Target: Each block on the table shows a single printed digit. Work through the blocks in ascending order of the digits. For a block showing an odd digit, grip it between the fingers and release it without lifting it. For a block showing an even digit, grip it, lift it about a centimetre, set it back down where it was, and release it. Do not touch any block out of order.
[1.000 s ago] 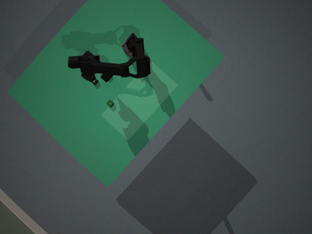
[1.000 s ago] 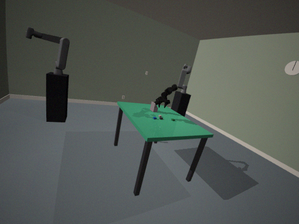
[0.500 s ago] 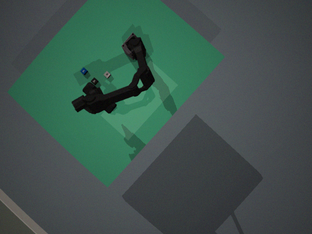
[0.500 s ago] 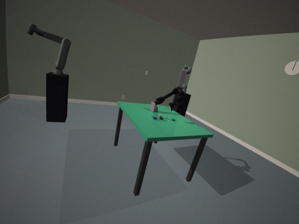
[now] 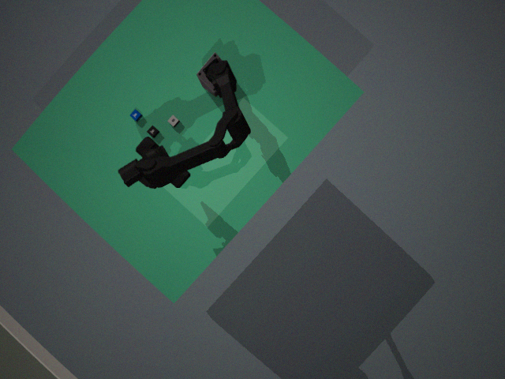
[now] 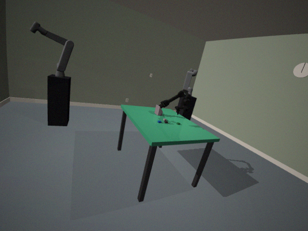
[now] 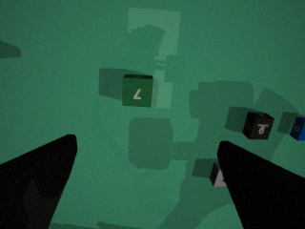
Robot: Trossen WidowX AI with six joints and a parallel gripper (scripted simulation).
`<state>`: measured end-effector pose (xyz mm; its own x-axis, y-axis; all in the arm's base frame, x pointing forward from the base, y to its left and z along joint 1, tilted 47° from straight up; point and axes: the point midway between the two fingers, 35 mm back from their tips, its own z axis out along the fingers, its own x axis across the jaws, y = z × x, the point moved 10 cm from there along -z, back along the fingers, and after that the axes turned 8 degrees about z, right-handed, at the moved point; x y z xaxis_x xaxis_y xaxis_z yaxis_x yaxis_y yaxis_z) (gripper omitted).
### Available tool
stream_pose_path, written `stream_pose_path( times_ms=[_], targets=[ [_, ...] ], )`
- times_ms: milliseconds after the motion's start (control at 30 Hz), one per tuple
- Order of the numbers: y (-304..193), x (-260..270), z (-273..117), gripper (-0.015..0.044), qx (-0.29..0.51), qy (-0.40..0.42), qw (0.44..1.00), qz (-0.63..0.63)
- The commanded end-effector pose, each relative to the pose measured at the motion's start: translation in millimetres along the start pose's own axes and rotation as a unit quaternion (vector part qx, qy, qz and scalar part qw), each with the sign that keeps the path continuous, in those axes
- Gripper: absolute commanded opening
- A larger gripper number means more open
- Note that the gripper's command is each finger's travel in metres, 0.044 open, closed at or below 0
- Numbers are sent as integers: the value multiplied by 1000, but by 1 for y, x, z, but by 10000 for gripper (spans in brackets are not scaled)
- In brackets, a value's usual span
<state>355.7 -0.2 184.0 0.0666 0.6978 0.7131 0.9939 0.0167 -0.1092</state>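
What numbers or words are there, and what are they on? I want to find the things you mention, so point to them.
"7", upside down: green block (image 6: 178, 123) (image 7: 137, 92).
Black block (image 5: 153, 131) (image 6: 166, 122) (image 7: 257, 126): a barred 6 or 9, too blurred to tell.
White block (image 5: 173, 120) (image 6: 164, 120) (image 7: 218, 175) and blue block (image 5: 136, 114) (image 6: 159, 121) (image 7: 298, 129): marks unreadable.
Clock (image 6: 299, 70): no readable numbers.

Top view: overhead, facing down, distant; exterior: farther off, facing the surface obliquely; wrist: close, between the tool's fingers, apparently downward; all three share the blocks' area
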Motion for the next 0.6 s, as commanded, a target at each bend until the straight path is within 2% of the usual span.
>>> stream_pose_path(
  times_ms=[0,167,467,567],
  targets=[
    [0,1,0,400,1,3,1000,3],
    [1,-3,0,400,1,2,1000,3],
    [-5,-161,0,400,0,-3,1000,4],
    [-8,-171,0,400,0,-2,1000,4]
  ],
)
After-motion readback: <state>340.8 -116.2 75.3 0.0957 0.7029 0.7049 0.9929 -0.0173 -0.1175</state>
